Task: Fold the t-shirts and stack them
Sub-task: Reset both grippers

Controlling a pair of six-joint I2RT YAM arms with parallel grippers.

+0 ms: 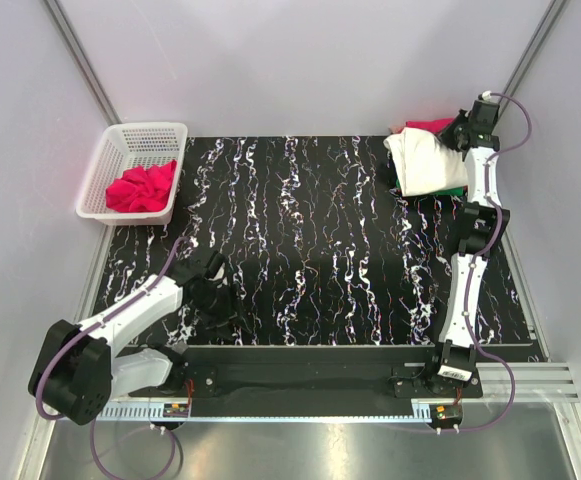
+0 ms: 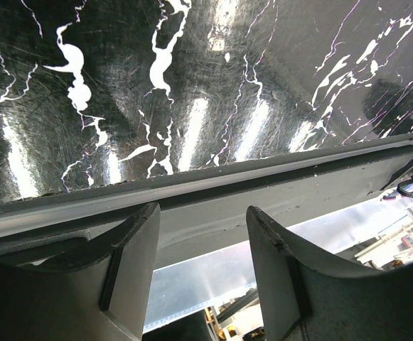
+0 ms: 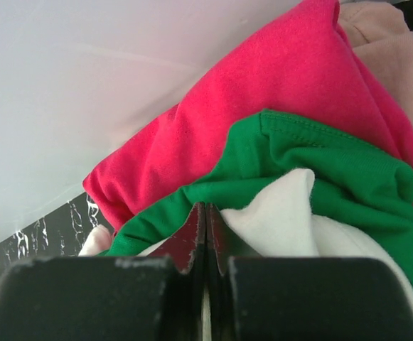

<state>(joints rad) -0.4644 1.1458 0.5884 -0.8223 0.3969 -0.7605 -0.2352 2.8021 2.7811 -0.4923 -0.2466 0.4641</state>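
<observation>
The right claw point(image 1: 459, 131) is closed, its fingertips pressed together with no cloth visibly between them. It sits at the far right corner of the table point(image 1: 310, 260), tips against the pile of shirts. The left claw point(image 1: 218, 288) is open and empty, low over the near left of the table and well apart from any cloth.

The pile holds at least four shirts: a white shirt point(image 1: 425, 160) on top, a green shirt point(image 1: 402, 188) showing at its near edge, and a red shirt point(image 1: 428, 125) at the far side with a beige one beside it. From the right wrist, the red and beige shirts lie farthest, the green shirt point(image 3: 298, 156) folds over in front of it, and the white shirt point(image 3: 277, 213) bulges just beside the right claw point(image 3: 206, 227). A crumpled red cloth point(image 1: 140, 188), likely another shirt, lies in the basket point(image 1: 98, 170) at the far left.

The shirts look light, soft and limp. They should sag and bunch when lifted, and layers may drag along together. A hem or folded edge seems the best place to pinch, since it gives a thin, firm ridge.
</observation>
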